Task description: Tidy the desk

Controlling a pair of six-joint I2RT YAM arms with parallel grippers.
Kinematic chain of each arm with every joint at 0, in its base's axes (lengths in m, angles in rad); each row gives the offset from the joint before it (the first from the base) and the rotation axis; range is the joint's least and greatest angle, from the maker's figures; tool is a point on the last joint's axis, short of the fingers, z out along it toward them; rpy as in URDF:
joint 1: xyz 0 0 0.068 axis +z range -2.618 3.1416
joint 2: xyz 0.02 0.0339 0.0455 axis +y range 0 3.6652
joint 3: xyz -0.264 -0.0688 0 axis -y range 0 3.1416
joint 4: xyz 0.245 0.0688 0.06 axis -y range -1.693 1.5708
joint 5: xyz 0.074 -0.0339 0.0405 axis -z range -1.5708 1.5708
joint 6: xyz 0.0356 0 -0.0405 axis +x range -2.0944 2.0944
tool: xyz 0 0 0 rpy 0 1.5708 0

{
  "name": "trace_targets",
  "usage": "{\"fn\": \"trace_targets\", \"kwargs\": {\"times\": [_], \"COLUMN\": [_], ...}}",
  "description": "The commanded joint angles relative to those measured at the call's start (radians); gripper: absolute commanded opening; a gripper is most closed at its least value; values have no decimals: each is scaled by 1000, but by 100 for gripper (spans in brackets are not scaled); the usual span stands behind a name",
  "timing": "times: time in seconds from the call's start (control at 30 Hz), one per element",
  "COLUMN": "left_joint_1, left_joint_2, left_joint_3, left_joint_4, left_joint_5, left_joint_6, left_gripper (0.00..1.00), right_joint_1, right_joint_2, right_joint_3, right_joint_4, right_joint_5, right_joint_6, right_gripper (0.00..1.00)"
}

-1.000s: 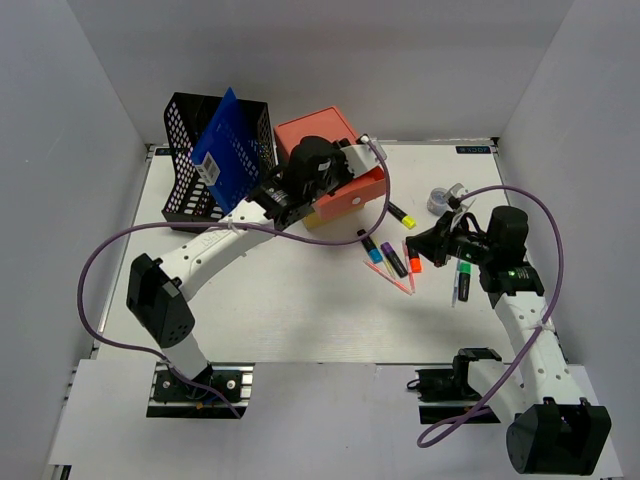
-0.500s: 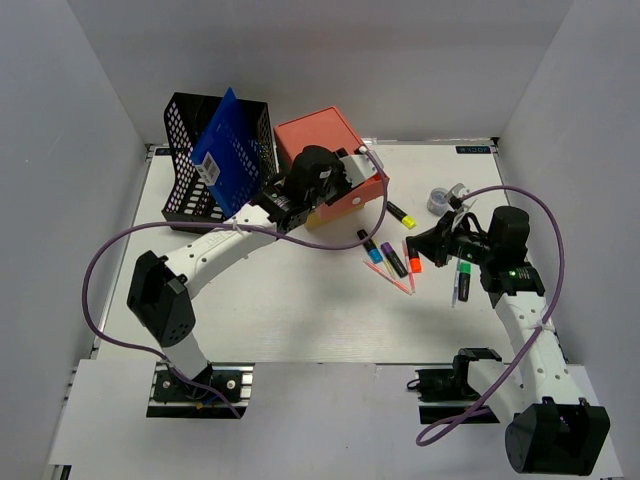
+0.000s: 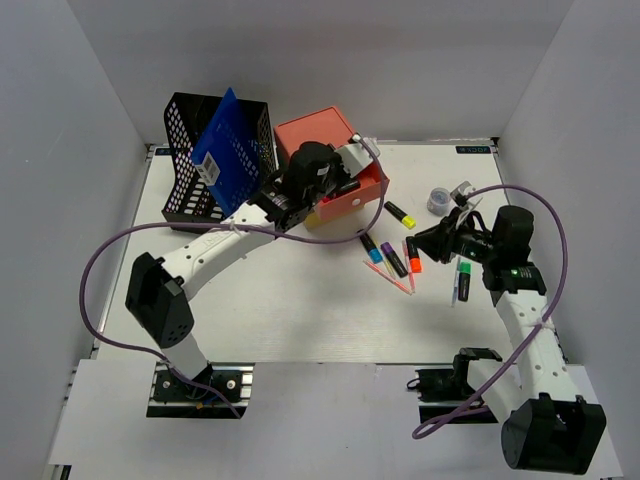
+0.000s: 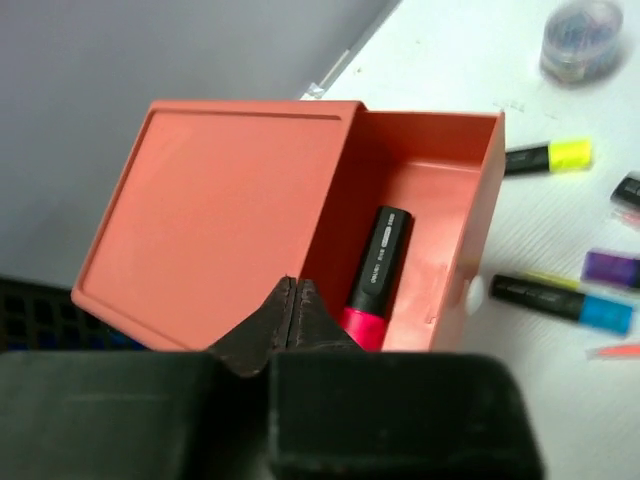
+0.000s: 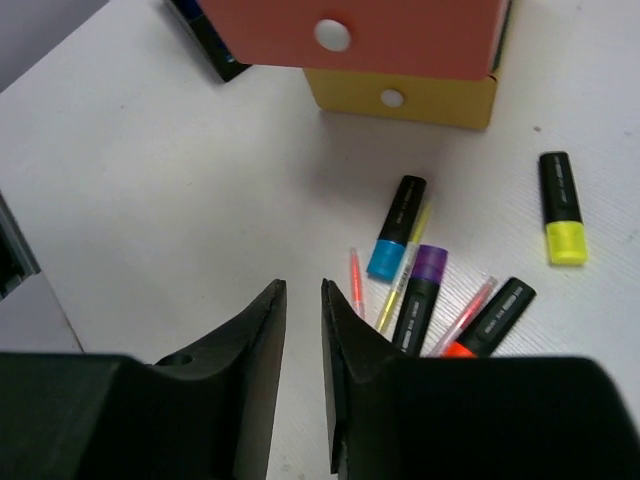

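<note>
Counter (image 3: 280,310): we see the white top spanning the work area in front of both arm bases. At its far left stands a black mesh basket (image 3: 185,150) holding a blue folder (image 3: 228,150). Just beside the basket stands a coral-topped drawer box (image 3: 318,132).

Top drawer (image 4: 440,200): it is pulled out, and a pink highlighter (image 4: 378,270) lies inside it along the left wall.

Left gripper (image 4: 293,300): it hangs over the drawer box with its fingers pressed together and nothing between them.

Right gripper (image 5: 302,290): it hovers above the bare counter near a cluster of markers. We see its fingers a narrow gap apart and empty.

Loose items lie on the counter to the right of the drawer box:
- yellow highlighter (image 5: 563,215), apart from the others
- blue highlighter (image 5: 395,230), purple highlighter (image 5: 425,290) and orange highlighter (image 5: 490,320), fanned close together over thin pens
- green highlighter (image 3: 464,272), beside the right arm
- small jar (image 3: 438,200), near the far right edge
</note>
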Motion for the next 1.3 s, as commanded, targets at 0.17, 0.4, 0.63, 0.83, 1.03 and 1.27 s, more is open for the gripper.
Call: {"fn": "trace_targets", "kwargs": {"times": [0.17,0.4,0.63,0.83,1.03,1.27], "left_joint_1": [5,5,5,5,-6,-6], "left_joint_2": [-373,-717,-806,-820,-832,-823], "left_joint_3": [-273,-691,-824,-805,-809,-802], "left_joint_4": [47,69,68,11,11,6], "left_joint_5": [-73,-90,-41,-44,-38,-9], "left_joint_6": [-353,-510,-455,-426,-421,-421], "left_gripper": [3,80,84,88,89,91], "right_joint_1": [6,84,151,176,185,191], "right_joint_2": [141,347,522,657,712,754], "right_joint_3": [54,120,123,174,194,188], "right_joint_4": [-45,-141,-96,-58,-35,-16], "right_joint_5": [301,589,729,798,810,866], "right_joint_6": [-48,-108,-134,-131,-108,-104], "right_gripper": [17,49,63,64,64,63]}}
